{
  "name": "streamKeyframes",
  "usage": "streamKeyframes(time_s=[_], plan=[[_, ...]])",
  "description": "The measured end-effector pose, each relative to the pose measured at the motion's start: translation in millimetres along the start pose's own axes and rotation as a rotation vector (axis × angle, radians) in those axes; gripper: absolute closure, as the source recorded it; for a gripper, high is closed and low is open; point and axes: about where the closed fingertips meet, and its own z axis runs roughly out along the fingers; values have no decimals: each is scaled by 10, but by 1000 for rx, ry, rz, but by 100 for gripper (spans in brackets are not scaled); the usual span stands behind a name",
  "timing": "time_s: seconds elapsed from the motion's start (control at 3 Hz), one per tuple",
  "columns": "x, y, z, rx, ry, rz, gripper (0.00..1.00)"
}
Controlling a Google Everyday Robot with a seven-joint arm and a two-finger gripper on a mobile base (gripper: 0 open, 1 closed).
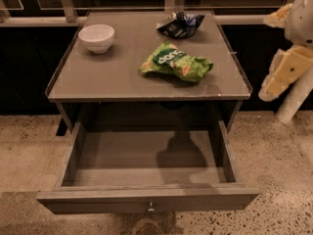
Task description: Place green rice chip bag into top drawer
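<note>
A bright green rice chip bag (176, 65) lies flat and crumpled on the grey table top (98, 77), right of centre and a little back from the near edge. Nothing holds it, so it looks not yet picked up.

Directly below and in front, the top drawer (146, 199) is pulled fully out toward the viewer, its small round knob (151, 208) at the middle of the front panel. The drawer holds nothing but a dark shadow on its floor. It probably stands open so the bag can be dropped straight in.

At the back of the table top rests a smaller dark snack bag (180, 24), apart from the green one. At the far left sits a white bowl (96, 37), which appears empty.

The robot's cream-coloured gripper (279, 77) hangs off the table's right side, well apart from the green bag and touching nothing. It is wide open. A speckled floor (274, 146) surrounds the table.
</note>
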Motion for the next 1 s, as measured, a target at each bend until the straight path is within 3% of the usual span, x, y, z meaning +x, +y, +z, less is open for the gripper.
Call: streamKeyframes(time_s=[0.33, 0.67, 1.0], plan=[[-86, -458, 116, 51, -105, -20, 0], [-245, -823, 335, 57, -222, -13, 0], [-492, -1016, 638, 24, -303, -6, 0]])
